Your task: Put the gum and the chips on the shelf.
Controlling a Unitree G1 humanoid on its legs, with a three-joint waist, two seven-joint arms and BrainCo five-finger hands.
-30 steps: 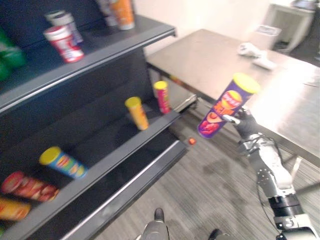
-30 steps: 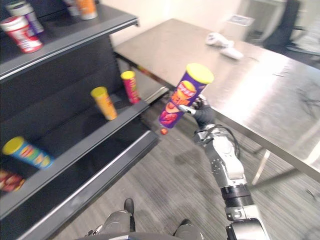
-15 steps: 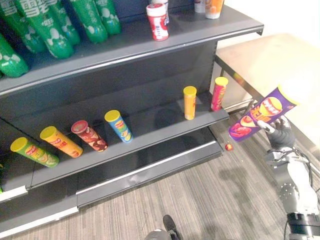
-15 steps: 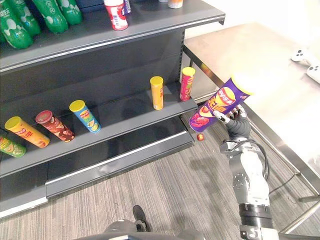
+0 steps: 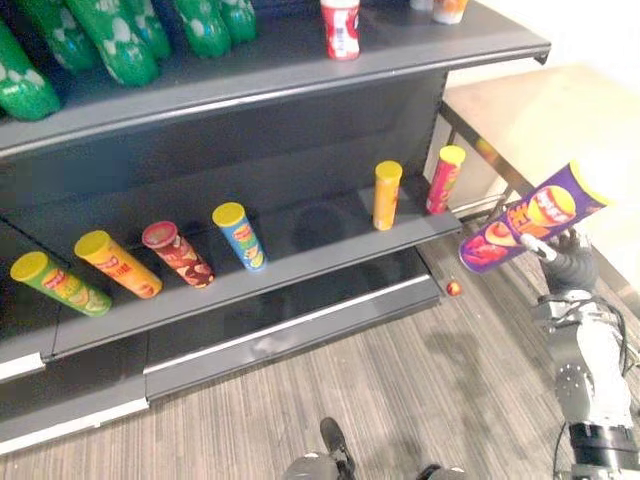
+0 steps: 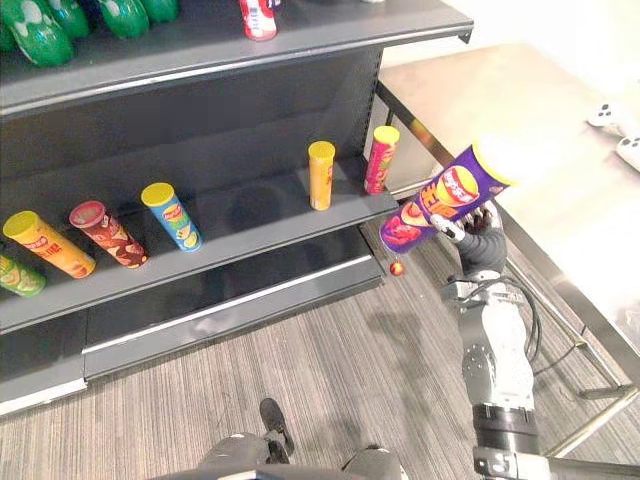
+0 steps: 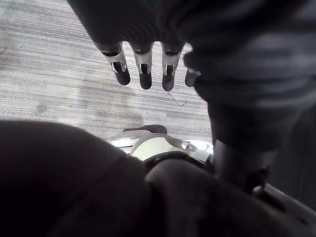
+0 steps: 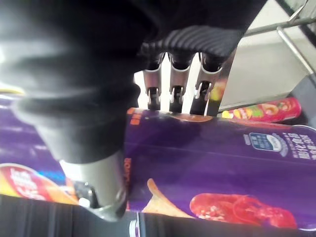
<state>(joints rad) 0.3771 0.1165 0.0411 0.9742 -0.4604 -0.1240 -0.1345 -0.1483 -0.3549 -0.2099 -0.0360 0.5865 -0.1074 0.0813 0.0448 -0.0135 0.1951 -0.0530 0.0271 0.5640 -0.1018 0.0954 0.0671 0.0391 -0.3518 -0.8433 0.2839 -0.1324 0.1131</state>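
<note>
Right hand (image 5: 570, 262) is up at the right, past the right end of the shelf (image 5: 320, 240), fingers (image 8: 173, 94) and thumb curled round a purple chips can (image 5: 530, 218). The can hangs in the air, tilted, its yellow lid up and to the right, its base pointing down-left toward the middle board. It touches nothing but the hand. Just beside it on that board stand two upright tubes, an orange can (image 5: 386, 195) and a pink-red can (image 5: 444, 180). Further left, a blue can (image 5: 238, 236) and a red can (image 5: 177, 254) stand upright. A small red ball (image 5: 454, 288) lies on the floor by the shelf's near right corner. A steel table (image 6: 560, 150) sits behind the arm. Left hand (image 7: 143, 69) hangs low over the floor, fingers relaxed side by side, holding nothing.
</note>
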